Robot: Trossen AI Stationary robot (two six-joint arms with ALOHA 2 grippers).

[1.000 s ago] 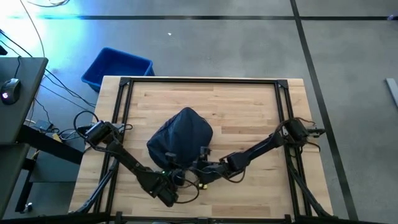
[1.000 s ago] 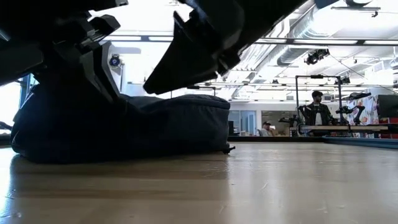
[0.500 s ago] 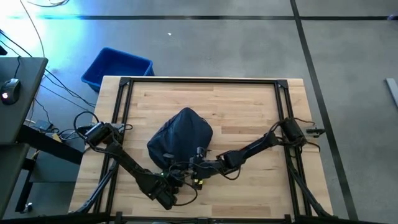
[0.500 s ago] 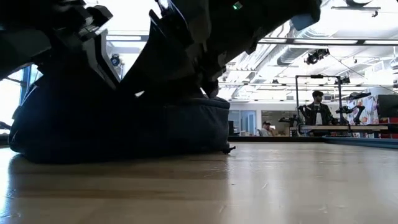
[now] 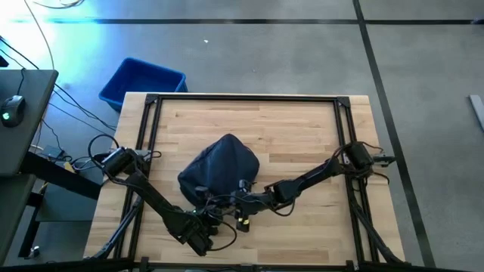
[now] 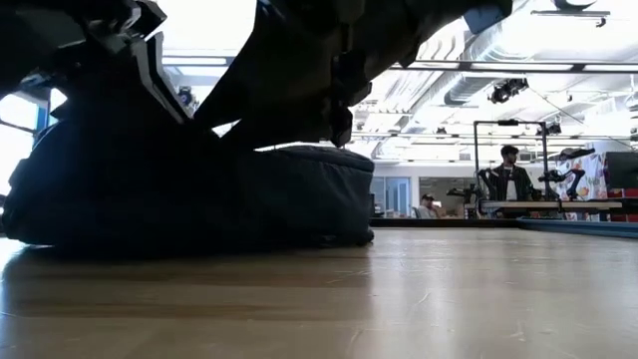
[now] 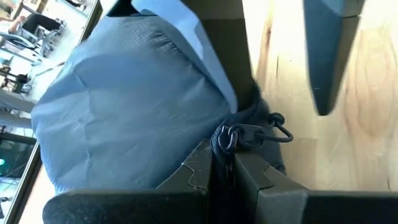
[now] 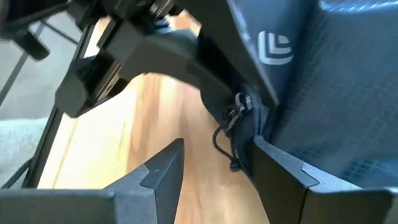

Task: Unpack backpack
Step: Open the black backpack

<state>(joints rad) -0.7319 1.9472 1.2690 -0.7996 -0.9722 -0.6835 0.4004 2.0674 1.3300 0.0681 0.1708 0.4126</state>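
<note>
Backpack (image 5: 220, 168): soft, rounded navy fabric on pale wooden table (image 5: 302, 128).
Left gripper (image 7: 225, 163) clenched on its metal zipper ring (image 7: 252, 134); right gripper (image 8: 214, 163) released beside it.

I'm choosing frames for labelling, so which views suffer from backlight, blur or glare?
Low view: bright windows and ceiling lights behind leave the backpack and the arms above it as near-black silhouettes. Right wrist view: the near fingers look soft, while the pale logo reads clearly. Left wrist view: the wood at the side is washed out. High view: even light, with a blue glare on the floor at the top left.
</note>
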